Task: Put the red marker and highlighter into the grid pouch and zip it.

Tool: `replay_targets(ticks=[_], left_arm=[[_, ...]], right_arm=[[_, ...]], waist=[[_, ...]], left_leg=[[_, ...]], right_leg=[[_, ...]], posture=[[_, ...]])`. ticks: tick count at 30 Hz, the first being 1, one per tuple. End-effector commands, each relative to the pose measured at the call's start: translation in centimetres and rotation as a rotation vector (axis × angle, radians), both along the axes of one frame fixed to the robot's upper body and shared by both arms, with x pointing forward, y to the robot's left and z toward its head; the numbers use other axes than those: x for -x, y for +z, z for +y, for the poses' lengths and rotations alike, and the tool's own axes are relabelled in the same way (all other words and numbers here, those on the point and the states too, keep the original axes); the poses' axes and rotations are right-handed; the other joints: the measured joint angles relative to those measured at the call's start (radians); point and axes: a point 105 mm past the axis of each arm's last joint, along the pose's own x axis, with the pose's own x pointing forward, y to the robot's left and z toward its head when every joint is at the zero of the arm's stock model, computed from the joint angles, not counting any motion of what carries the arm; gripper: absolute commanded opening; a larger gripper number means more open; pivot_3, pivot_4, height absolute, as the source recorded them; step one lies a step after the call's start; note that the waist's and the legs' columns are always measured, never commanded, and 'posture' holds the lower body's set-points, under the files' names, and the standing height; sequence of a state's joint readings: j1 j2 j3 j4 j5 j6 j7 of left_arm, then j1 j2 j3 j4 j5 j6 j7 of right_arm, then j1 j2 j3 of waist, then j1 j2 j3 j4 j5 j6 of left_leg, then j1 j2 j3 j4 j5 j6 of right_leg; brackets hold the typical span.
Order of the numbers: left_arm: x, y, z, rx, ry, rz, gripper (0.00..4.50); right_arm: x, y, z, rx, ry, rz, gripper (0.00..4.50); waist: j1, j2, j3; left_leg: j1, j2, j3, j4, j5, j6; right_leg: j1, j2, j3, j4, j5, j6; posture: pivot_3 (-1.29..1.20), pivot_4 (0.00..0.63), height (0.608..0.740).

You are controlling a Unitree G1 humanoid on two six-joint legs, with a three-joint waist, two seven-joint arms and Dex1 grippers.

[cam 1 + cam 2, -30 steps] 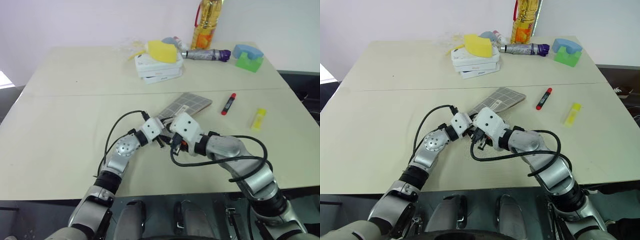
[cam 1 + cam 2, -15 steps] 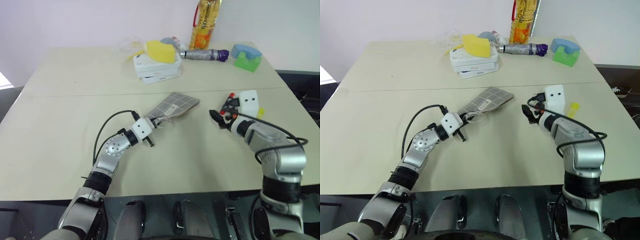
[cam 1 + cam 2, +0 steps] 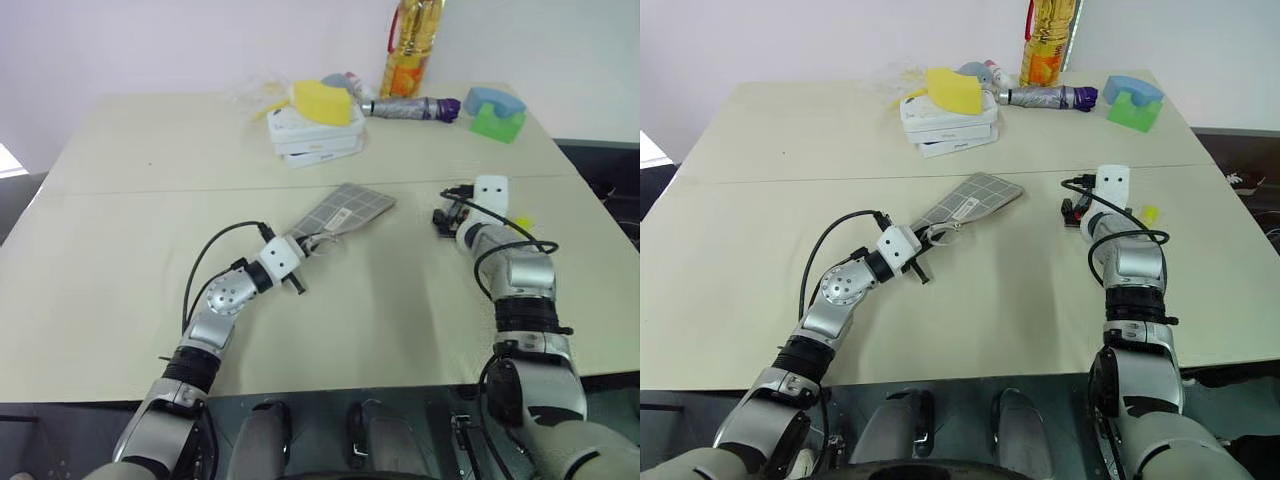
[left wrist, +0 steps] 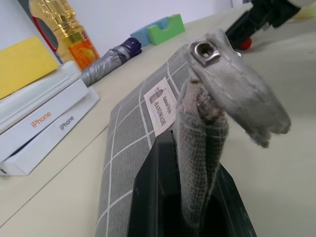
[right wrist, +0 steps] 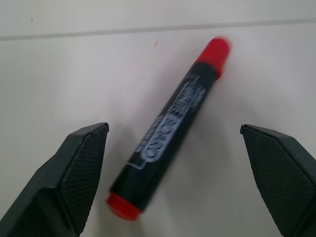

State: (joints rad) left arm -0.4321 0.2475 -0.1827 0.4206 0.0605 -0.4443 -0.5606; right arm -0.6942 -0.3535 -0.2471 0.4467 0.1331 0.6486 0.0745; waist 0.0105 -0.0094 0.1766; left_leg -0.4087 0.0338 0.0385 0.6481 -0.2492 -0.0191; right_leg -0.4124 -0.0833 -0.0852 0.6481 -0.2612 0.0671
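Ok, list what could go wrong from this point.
1. The marker lies slanted between the open fingers of the right gripper; closing now could pinch it off-centre and roll or flick it away.
2. The left gripper pinches just a fold at one end of the pouch; the fabric may slip free.
3. The highlighter lies right beside the right wrist and could get knocked away.

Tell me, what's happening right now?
Left gripper shut on grey grid fabric pouch. Right gripper open over red-capped dark marker. Nothing in the way.
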Motion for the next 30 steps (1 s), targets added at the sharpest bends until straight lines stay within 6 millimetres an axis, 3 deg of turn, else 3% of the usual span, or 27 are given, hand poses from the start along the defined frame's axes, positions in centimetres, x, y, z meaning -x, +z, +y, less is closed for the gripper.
replay_targets(ticks=[1, 4, 6, 11, 15, 17, 20, 22, 30], left_arm=[[0.2, 1.0, 0.0, 0.042, 0.007, -0.027, 0.0], [0.2, 1.1, 0.2, 0.057, 0.014, -0.02, 0.0], [0.2, 1.2, 0.3, 0.068, 0.014, -0.013, 0.0], [0.2, 2.2, 0.6, 0.132, -0.004, 0.013, 0.0], [0.4, 2.7, 0.7, 0.144, -0.037, 0.042, 0.0], [0.5, 2.7, 0.7, 0.144, -0.047, 0.051, 0.0], [0.9, 3.1, 0.3, 0.146, -0.1, 0.066, 0.0], [1.0, 3.3, 0.1, 0.147, -0.118, 0.067, 0.0], [1.0, 3.8, -0.4, 0.153, -0.141, 0.062, 0.0]], right_arm=[[-0.2, 1.3, -0.4, 0.005, -0.025, -0.043, 2.66], [0.2, 2.0, -0.7, 0.022, -0.034, -0.073, 1.1], [0.4, 2.7, -0.7, 0.03, -0.023, -0.104, 0.42], [2.8, 6.0, 0.5, 0.186, 0.149, -0.211, 0.43], [6.1, 8.5, 2.3, 0.358, 0.368, -0.305, 0.43], [6.9, 8.7, 2.8, 0.395, 0.426, -0.31, 0.43], [10.3, 8.5, 5.1, 0.487, 0.661, -0.288, 0.43], [11.4, 8.1, 6.1, 0.489, 0.737, -0.266, 0.43], [11.7, 6.9, 6.5, 0.506, 0.764, -0.214, 0.43]], waist=[[0.001, 0.0, 0.0], [0.0, 0.0, 0.0], [0.0, 0.0, 0.0], [0.001, 0.0, 0.0], [0.002, 0.0, 0.0], [-0.004, 0.0, 0.0], [0.002, 0.0, 0.0], [0.003, 0.0, 0.0], [0.003, 0.0, 0.001]], left_leg=[[0.0, 0.0, 0.0, 0.0, 0.0, 0.0], [0.0, 0.0, 0.0, 0.0, 0.0, 0.0], [0.0, 0.0, 0.0, 0.0, 0.0, 0.0], [0.0, 0.0, 0.0, 0.0, 0.0, 0.0], [-0.001, 0.0, -0.001, 0.0, 0.0, 0.0], [0.0, 0.0, -0.001, 0.0, 0.0, 0.0], [0.0, 0.0, -0.001, 0.0, 0.0, 0.0], [0.0, 0.0, -0.002, 0.0, 0.0, 0.0], [0.0, 0.0, -0.002, 0.003, 0.0, 0.0]], right_leg=[[0.0, 0.0, 0.0, 0.0, 0.0, 0.0], [0.0, 0.0, 0.0, 0.0, 0.0, 0.0], [0.0, 0.0, 0.0, 0.0, 0.0, 0.0], [-0.001, 0.0, 0.0, 0.0, 0.0, 0.0], [0.0, 0.0, 0.0, -0.001, 0.0, 0.0], [0.0, 0.0, 0.0, -0.001, 0.0, 0.0], [0.0, 0.001, 0.0, -0.001, 0.0, 0.0], [0.0, 0.001, 0.0, -0.001, -0.001, 0.0], [0.001, 0.001, 0.0, -0.001, -0.001, 0.0]], posture=[[0.0, 0.15, 0.74], [0.0, 0.15, 0.74], [0.0, 0.15, 0.74], [0.0, 0.15, 0.74], [0.0, 0.15, 0.74], [0.0, 0.15, 0.74], [0.0, 0.15, 0.74], [0.0, 0.15, 0.74], [0.0, 0.15, 0.74]])
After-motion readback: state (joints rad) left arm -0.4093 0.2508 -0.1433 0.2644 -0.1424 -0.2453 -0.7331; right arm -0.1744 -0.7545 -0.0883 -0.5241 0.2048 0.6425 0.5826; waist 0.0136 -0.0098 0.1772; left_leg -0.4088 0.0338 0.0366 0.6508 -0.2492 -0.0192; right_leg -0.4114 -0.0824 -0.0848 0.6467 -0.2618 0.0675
